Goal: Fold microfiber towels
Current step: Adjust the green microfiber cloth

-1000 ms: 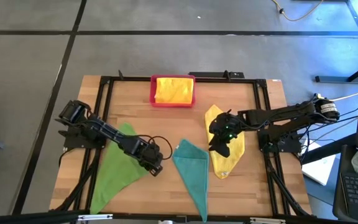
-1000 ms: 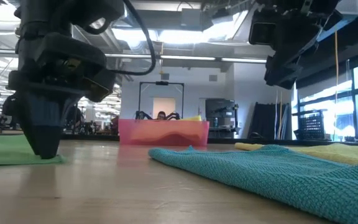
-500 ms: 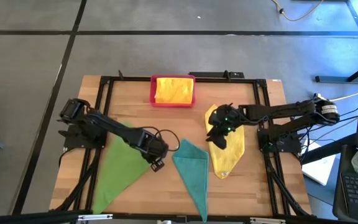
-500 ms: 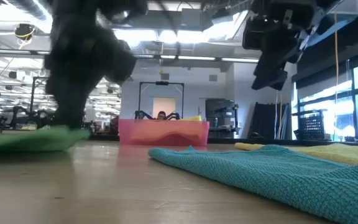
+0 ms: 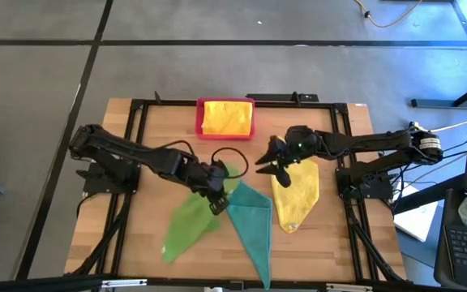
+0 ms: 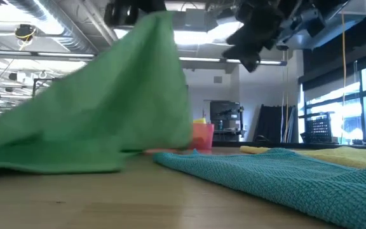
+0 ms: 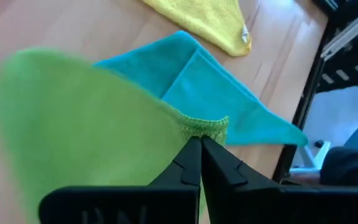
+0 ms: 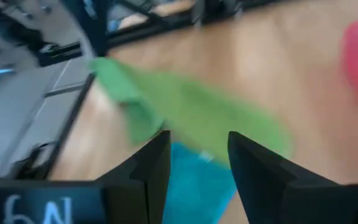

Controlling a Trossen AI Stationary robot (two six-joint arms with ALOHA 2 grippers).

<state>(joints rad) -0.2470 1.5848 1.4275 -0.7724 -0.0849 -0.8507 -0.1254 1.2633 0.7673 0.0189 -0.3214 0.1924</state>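
Left gripper (image 7: 194, 163) clamped tight on a hemmed corner of the bright green towel (image 5: 191, 225), lifted above table (image 5: 331, 243) centre, just beside the teal towel (image 5: 250, 221). Rest of the green cloth trails down-left, far end lying on the wood. Right gripper (image 5: 272, 165) fingers apart, nothing held, hovering over table centre next to the yellow towel (image 5: 295, 191).

Other cloths: teal lies flat as a folded triangle, mid-table near the front edge; yellow flat on the right; 2nd yellow sits in the pink tray (image 5: 200, 130) at the back.

Handling, judged: thin, light, floppy, zero stiffness; drapes and swings from a single pinch point, prob. drags w/ some friction on wood. Not fragile, not slippery. Best hold = corners/hem edge, as now. A 2nd pinch on the adjacent corner w/ right gripper would keep the edge taut for a clean fold; a mid-cloth grab would just bunch it.
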